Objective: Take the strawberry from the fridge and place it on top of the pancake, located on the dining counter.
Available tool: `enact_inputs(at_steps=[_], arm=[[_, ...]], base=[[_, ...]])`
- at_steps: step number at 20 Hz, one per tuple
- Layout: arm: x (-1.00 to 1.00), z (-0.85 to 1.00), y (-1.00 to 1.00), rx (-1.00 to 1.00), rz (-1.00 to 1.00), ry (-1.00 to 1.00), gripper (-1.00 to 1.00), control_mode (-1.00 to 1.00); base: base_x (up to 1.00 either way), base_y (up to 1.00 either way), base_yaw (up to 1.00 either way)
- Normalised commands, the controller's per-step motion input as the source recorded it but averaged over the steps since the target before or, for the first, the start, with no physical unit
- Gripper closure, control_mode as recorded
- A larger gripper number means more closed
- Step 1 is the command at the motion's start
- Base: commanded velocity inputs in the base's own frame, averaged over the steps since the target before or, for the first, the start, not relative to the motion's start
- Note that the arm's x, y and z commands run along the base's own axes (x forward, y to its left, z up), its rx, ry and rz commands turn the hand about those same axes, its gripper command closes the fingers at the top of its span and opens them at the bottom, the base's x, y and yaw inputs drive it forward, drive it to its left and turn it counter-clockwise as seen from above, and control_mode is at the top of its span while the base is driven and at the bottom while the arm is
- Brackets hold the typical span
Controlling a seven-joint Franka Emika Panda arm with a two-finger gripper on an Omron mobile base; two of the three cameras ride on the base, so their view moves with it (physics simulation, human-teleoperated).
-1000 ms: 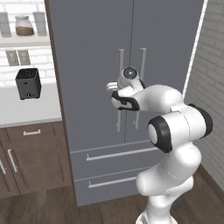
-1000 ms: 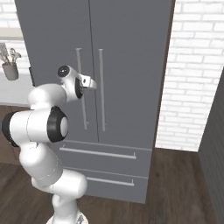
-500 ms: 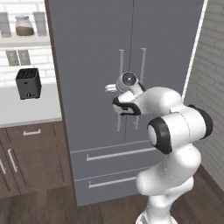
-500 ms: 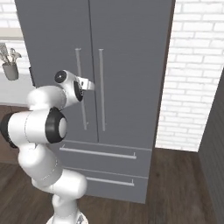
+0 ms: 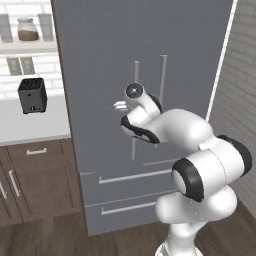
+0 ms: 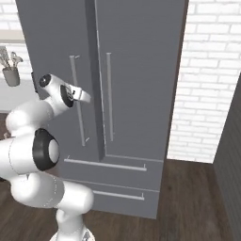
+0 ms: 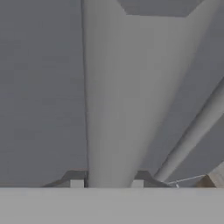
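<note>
The fridge (image 5: 100,60) stands straight ahead of the robot, tall and grey, its two upper doors hung side by side above two drawer fronts with horizontal bars. In the right base view the left door (image 6: 56,42) stands slightly ajar, a dark gap showing along its inner edge beside the right door (image 6: 141,70). The gripper (image 7: 107,184) is clamped on the left door handle (image 7: 111,109): in the hand view the pale vertical bar runs up the middle of the picture with one dark fingertip (image 7: 75,180) pressed to each side of it, and the right door handle (image 7: 192,131) slants away at the far right. From the left base view the arm's own wrist covers the fingers and most of the grasped bar, so only the top of that handle shows above it and its lower end below. In the right base view the hand (image 6: 77,94) meets the bar about halfway up, though the fingers themselves are too small to make out. The strawberry lies somewhere behind the doors, hidden from every camera. To the left of the fridge a pale counter (image 5: 30,125) on dark brown cabinets carries a black toaster (image 5: 33,95), and a shelf above it holds a jar (image 5: 28,29). A white brick wall (image 6: 212,84) runs to the right of the fridge.
</note>
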Motion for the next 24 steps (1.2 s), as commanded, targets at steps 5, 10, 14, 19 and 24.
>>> enact_inputs(at_steps=[5, 10, 14, 19, 24], arm=[[-0.83, 0.0, 0.32, -0.12, -0.18, 0.32, 1.0, -1.0], [-1.0, 0.0, 0.32, -0.05, -0.12, 0.05, 1.0, -1.0], [-0.91, -0.17, 0.31, -0.07, -0.06, -0.16, 1.0, -1.0], [-0.63, -0.09, 0.47, -0.13, -0.08, -0.19, 1.0, -1.0], [-0.45, 0.0, 0.26, -0.06, -0.1, -0.03, 1.0, -1.0]], base=[[0.0, 0.0, 0.0], [0.0, 0.0, 0.0], [0.0, 0.0, 0.0], [0.0, 0.0, 0.0], [0.0, 0.0, 0.0]])
